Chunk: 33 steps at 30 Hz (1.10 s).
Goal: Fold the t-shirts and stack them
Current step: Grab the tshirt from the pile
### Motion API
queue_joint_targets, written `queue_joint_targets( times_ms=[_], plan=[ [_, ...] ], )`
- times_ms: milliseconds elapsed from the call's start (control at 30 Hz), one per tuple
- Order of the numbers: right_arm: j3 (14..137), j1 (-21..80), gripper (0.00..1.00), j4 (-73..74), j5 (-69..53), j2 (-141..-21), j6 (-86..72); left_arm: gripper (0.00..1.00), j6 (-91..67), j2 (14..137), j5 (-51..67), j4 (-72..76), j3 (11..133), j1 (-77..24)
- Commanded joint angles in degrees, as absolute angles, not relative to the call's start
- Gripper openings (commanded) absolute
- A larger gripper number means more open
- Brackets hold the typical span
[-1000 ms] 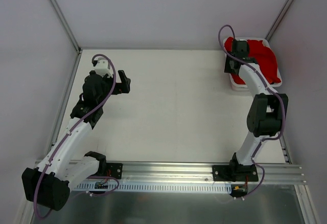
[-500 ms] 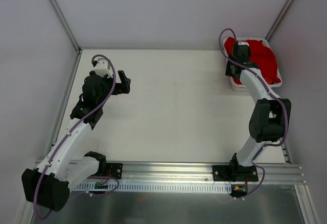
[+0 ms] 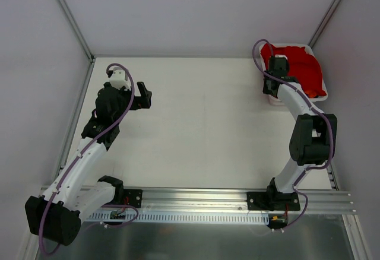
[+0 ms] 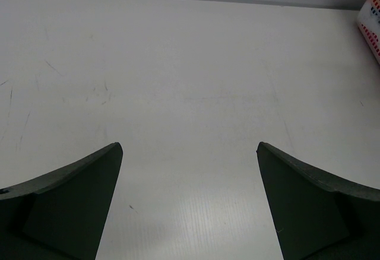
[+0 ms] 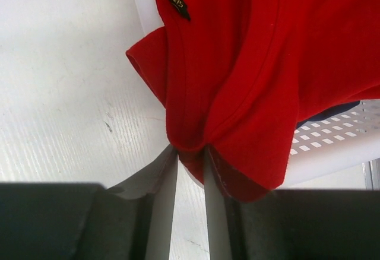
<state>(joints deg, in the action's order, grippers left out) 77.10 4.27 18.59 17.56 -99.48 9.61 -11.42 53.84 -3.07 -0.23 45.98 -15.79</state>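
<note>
A bright red t-shirt lies heaped in the white plastic basket at the table's far right. My right gripper is at the basket's left rim. In the right wrist view it is shut on a fold of the red t-shirt, which hangs over the basket wall. A sliver of dark blue cloth shows under the red. My left gripper is open and empty above the bare table on the left, and its jaws stand wide apart in the left wrist view. No orange shirt shows clearly.
The basket's corner shows at the right edge of the left wrist view. Metal frame posts rise at the back corners. A metal rail runs along the near edge. White walls enclose the table.
My right gripper has shifted slightly at the basket's left rim, and the red cloth there has bunched up. The left arm has not moved.
</note>
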Motion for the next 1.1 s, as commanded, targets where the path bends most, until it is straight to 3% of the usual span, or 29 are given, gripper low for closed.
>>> queue_joint_targets(
  times_ms=[0,133,300,633,1067],
  plan=[
    [77.69,4.57,0.24,16.79,18.11,-96.77,8.88,0.99,-12.13,52.65,-1.85,2.02,45.62,-16.17],
    [78.05,4.57,0.19,16.96,17.84,-96.86,9.14,0.99,-12.30,52.91,-1.67,2.02,45.53,-16.17],
    [78.75,4.57,0.00,17.49,18.19,-96.68,9.32,0.99,-12.39,53.26,-1.41,2.02,45.44,-16.17],
    [82.96,5.97,0.00,20.30,17.58,-94.22,10.72,0.99,-12.57,53.26,-1.14,2.11,45.44,-16.17],
    [102.21,12.83,0.00,30.14,15.03,-82.63,15.64,0.99,-13.09,53.88,-0.62,2.20,45.35,-16.17]
  ],
)
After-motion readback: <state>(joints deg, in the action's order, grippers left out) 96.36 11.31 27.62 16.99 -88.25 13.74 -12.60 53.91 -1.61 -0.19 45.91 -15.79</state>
